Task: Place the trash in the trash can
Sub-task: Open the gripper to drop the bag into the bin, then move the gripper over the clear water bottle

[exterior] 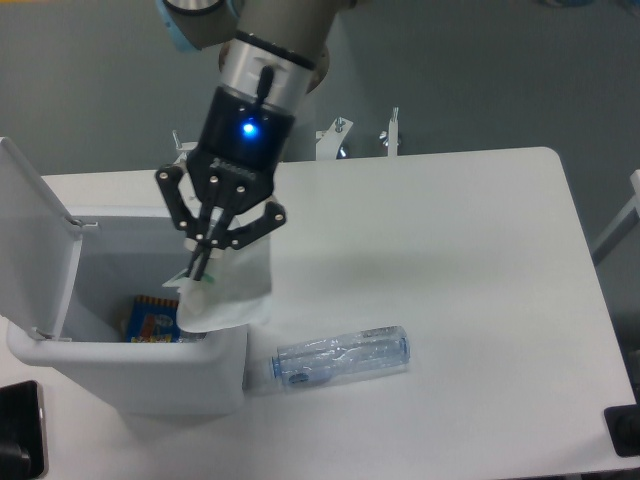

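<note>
The claw (203, 262) hangs over the open trash can (120, 375). Its two fingers are pinched together on the top of the white wrapper (228, 293). The wrapper hangs down from the fingers, up in the air. It covers the right wall of the trash can, partly over the inside and partly over the edge. A tiny green bit shows at its left side, near the fingertips.

The trash can is white and sits on the left side of the white counter (470, 300). Its flat lid (30, 240) stands open, tipped up on the left. Inside, at the bottom, lies a blue and orange packet (155, 322). The wrapper hides part of the inside, so I cannot tell if more is in there.

The clear plastic bottle (340, 358) lies on its side on the counter, just to the right of the trash can. It looks squashed and has a bluish label near its cap end. The cap end points toward the trash can and is close to it. The bottle is not in the trash can.

A blue light (247, 127) glows on the black part of the arm above the claw.
</note>
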Robot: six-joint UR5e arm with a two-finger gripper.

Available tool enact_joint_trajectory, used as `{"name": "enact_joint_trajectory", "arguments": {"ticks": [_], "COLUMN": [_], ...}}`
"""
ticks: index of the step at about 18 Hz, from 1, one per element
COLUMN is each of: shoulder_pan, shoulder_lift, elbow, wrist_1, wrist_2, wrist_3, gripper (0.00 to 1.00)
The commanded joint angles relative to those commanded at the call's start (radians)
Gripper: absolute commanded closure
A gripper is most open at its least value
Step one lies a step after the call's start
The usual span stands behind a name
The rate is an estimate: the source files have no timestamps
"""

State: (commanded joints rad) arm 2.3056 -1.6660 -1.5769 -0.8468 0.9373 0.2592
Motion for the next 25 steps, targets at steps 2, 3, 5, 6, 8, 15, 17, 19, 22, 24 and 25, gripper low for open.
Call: {"name": "enact_joint_trajectory", "arguments": {"ticks": [2, 3, 5, 6, 8, 15, 17, 19, 22, 24, 25], "shoulder_pan": [-0.003, -0.017, -0.032, -0.034, -0.034, -0.034, -0.023, 0.006, 0.063, 0.115, 0.136], "shoulder_lift": [0.002, -0.001, -0.006, -0.005, -0.005, -0.012, -0.015, -0.020, -0.043, -0.070, -0.077], "elbow": [-0.011, -0.012, -0.020, -0.028, -0.029, -0.012, -0.008, 0.000, 0.023, 0.026, 0.026], "wrist_1": [0.000, 0.000, 0.000, 0.000, 0.002, 0.003, 0.003, 0.002, 0.002, 0.002, 0.002], "wrist_2": [0.000, 0.000, 0.003, 0.003, 0.003, 0.003, 0.003, 0.003, 0.003, 0.005, 0.005], "wrist_3": [0.000, 0.000, -0.002, 0.000, 0.003, 0.021, 0.040, 0.051, 0.092, 0.179, 0.217], "gripper": [0.93, 0.93, 0.92, 0.88, 0.74, 0.40, 0.40, 0.40, 0.40, 0.40, 0.40]}}
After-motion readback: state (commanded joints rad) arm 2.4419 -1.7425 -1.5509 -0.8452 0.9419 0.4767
